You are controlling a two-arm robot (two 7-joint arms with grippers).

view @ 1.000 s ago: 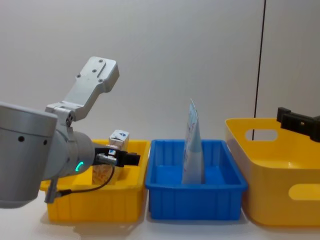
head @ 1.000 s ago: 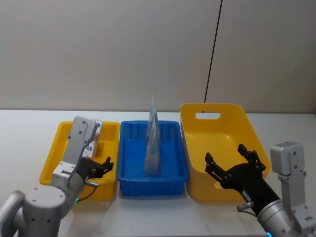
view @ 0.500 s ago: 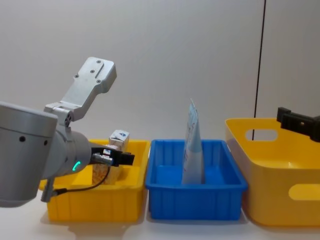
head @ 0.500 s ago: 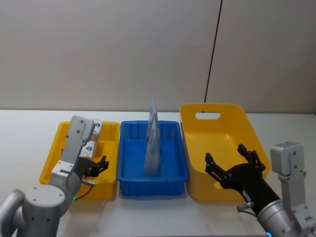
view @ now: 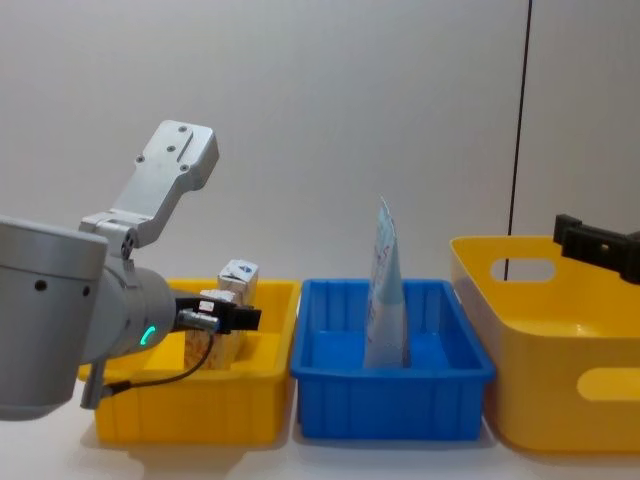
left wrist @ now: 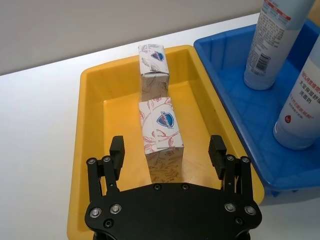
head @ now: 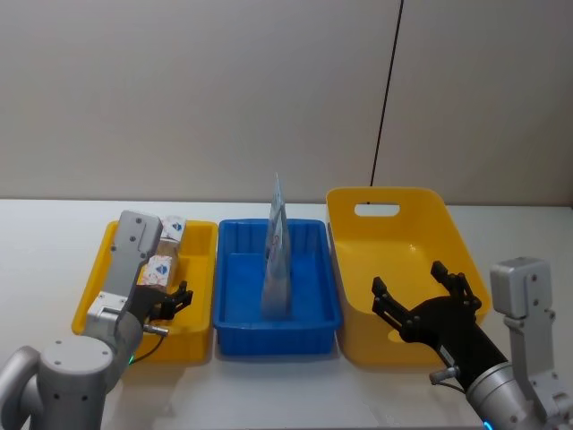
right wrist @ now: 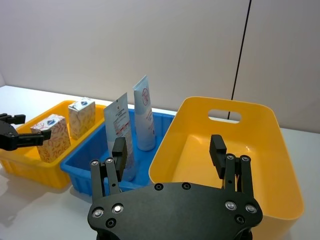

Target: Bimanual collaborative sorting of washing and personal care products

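**Change over the last second:** the left end effector (left wrist: pixel 166 146) has drawn back toward the near left. Both cartons now show uncovered in the head view. The right end effector (head: pixel 407 282) has not moved.

**Left end effector:** fingers spread wide and holding nothing, over the near end of the small yellow bin (left wrist: pixel 92 125). Its fingertips stand either side of the near carton (left wrist: pixel 161 132), clear of it.

**Cartons:** two, upright in the small yellow bin; the far carton (left wrist: pixel 153 67) stands just behind the near one.

**Squeeze tubes** (head: pixel 276 269)**:** two, pale blue and white, upright in the blue bin (head: pixel 318 269), which sits between the two yellow bins.

**Right end effector:** spread and empty, at the near edge of the large yellow bin (head: pixel 421 233), on the right of the worktop (head: pixel 45 233).
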